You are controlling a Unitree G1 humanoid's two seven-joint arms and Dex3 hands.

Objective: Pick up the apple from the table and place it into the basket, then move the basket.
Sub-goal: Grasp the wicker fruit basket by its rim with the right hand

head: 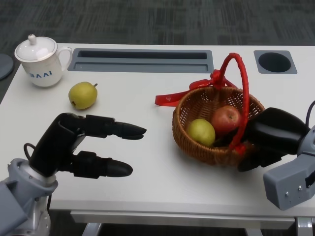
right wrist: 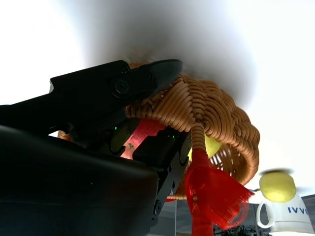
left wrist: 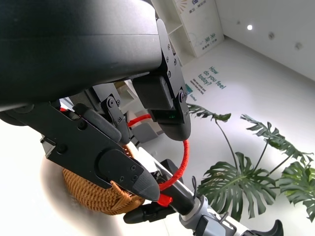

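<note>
A wicker basket [head: 206, 152] with a red handle [head: 242, 88] stands at the right of the table. Inside it lie a red apple [head: 226, 119] and a yellow-green fruit [head: 200, 132]. My right hand [head: 270, 135] is open around the basket's near right rim by the handle's foot. In the right wrist view its fingers [right wrist: 123, 88] stand apart astride the woven rim [right wrist: 211, 108], one outside and the others inside. My left hand [head: 83, 145] hovers at the lower left, holding nothing, fingers stretched toward the basket [left wrist: 93, 194]. A second yellow-green fruit [head: 82, 95] sits on the table at the left.
A white lidded mug [head: 42, 61] stands at the back left corner. A grey recessed slot [head: 142, 60] and a round hole [head: 274, 61] run along the table's far edge. A red ribbon [head: 172, 98] trails from the basket toward the table's middle.
</note>
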